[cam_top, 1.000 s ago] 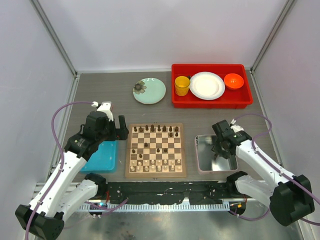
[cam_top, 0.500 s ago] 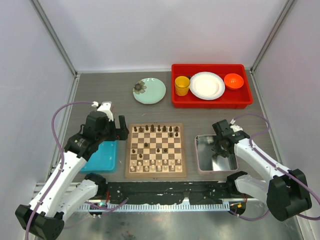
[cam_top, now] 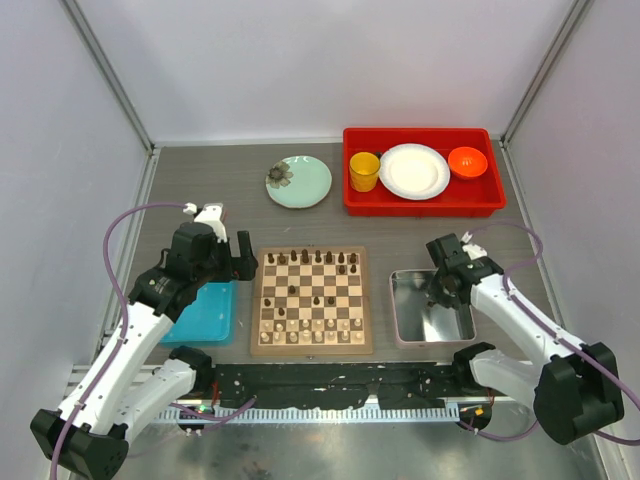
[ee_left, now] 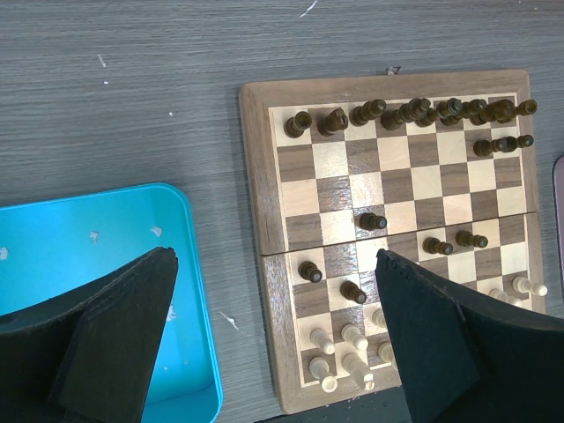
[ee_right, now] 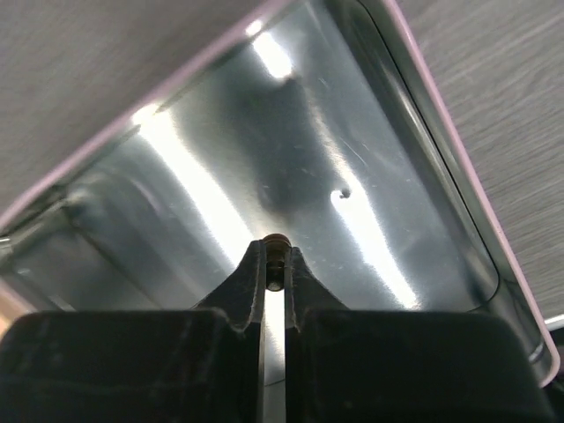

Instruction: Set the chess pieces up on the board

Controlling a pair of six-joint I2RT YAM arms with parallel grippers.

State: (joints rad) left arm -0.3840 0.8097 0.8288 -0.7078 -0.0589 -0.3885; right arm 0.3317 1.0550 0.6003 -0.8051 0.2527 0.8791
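- Right end effector [ee_right: 276, 264] has closed since a second ago. It now pinches a small dark piece [ee_right: 277, 241] at its tips, with the metal tray [ee_right: 414, 220] floor just beneath.
- Left end effector [ee_left: 278, 326] hangs wide apart, with the blue tray [ee_left: 88, 247] below one finger and the board [ee_left: 256, 176] below the other.
- I judge the pick made. Next I'd lift the piece and carry it across to the board.

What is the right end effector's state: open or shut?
Shut: the right end effector pinches a dark chess piece over the silver tray.
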